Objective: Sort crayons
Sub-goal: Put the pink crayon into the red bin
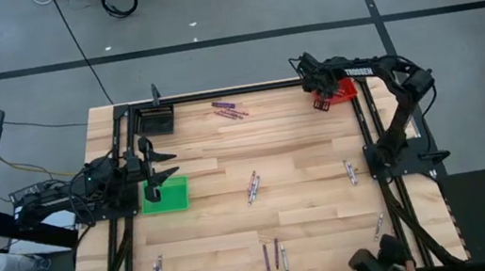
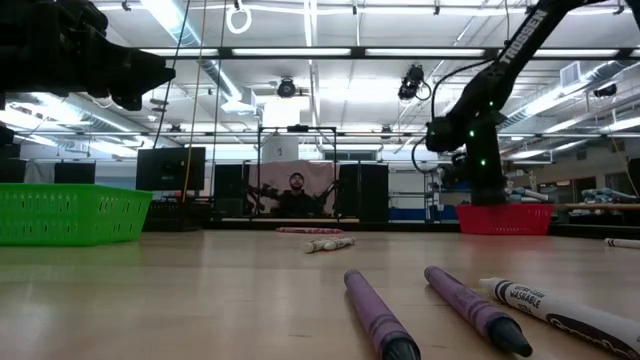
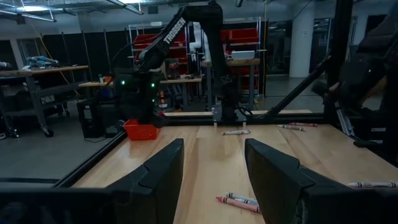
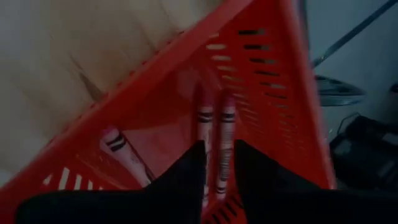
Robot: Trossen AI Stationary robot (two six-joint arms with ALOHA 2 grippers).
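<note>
Two dark, near-black jointed arms; right arm bears white block lettering along upper link, small green indicator lights glowing on joint; left arm draped in black cables; fingers matte black, broad, wedge-shaped

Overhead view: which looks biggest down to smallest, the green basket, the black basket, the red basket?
1. Green basket, though a gripper partly covers it.
2. Black basket, close behind.
Red basket: mostly hidden under the right gripper, so unranked.
</note>
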